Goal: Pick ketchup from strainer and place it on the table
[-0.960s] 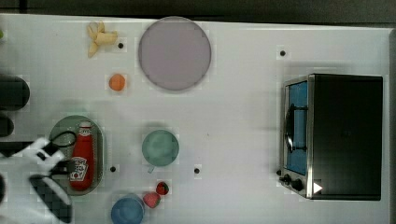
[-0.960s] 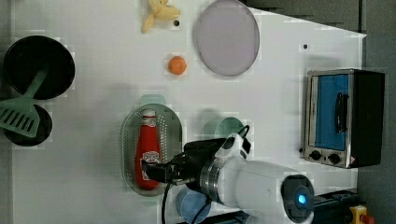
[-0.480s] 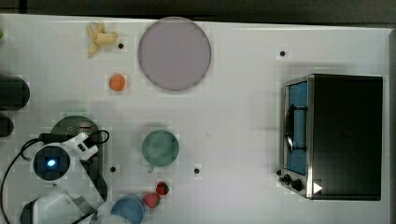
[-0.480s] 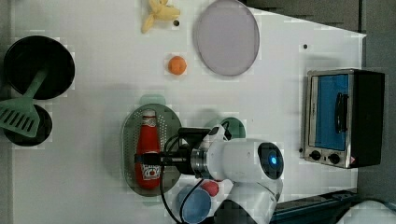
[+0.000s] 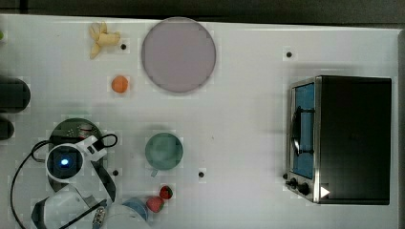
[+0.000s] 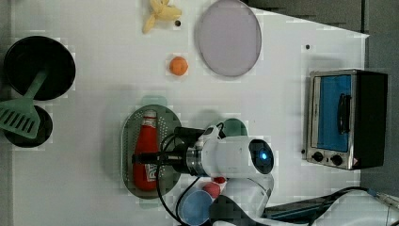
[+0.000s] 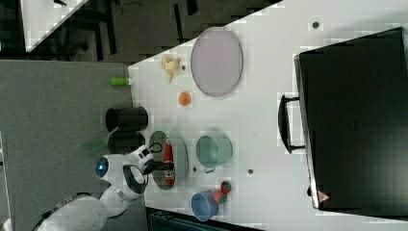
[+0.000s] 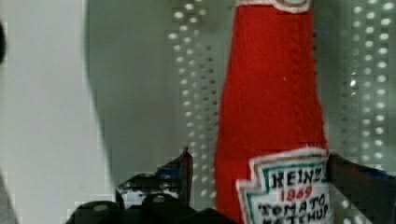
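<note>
Ketchup (image 6: 146, 149): lies flat in the strainer (image 6: 128, 141), cap toward 12 o'clock in the left view, label toward 6. 
Strainer: on the table (image 6: 103, 66), at 9 o'clock of the cup (image 5: 164, 150) in the top view. 
Gripper (image 8: 259, 175): over the bottle's label end; jaws apart, one finger (image 8: 180, 175) each side of the bottle, a gap visible at one side. 
Strawberries (image 5: 160, 198): at 6 o'clock of the cup in the top view.

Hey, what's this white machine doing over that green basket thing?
A white robot arm has lowered its gripper over a red ketchup squeeze bottle lying in a pale green oval plastic strainer. Its fingers sit on either side of the bottle's label, open, with a gap on one side. The bottle has not been lifted onto the white table yet.
</note>
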Action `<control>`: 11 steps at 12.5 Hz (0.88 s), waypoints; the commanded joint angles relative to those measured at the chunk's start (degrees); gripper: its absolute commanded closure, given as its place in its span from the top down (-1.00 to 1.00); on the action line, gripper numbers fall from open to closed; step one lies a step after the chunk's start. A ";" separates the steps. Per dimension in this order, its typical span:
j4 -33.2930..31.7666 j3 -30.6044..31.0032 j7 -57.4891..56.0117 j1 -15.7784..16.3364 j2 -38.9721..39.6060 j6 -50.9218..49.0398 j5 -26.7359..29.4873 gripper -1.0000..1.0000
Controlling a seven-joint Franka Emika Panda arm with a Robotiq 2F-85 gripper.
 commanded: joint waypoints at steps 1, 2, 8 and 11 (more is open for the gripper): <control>1.20 -3.29 3.33 4.17 -0.73 -0.11 0.23 0.68; 1.54 -3.76 3.33 5.10 -0.72 0.37 0.23 0.43; 2.10 -2.00 3.49 5.15 -6.66 -4.74 0.62 0.18; 4.43 -1.71 4.20 4.42 -15.60 -14.63 3.30 0.18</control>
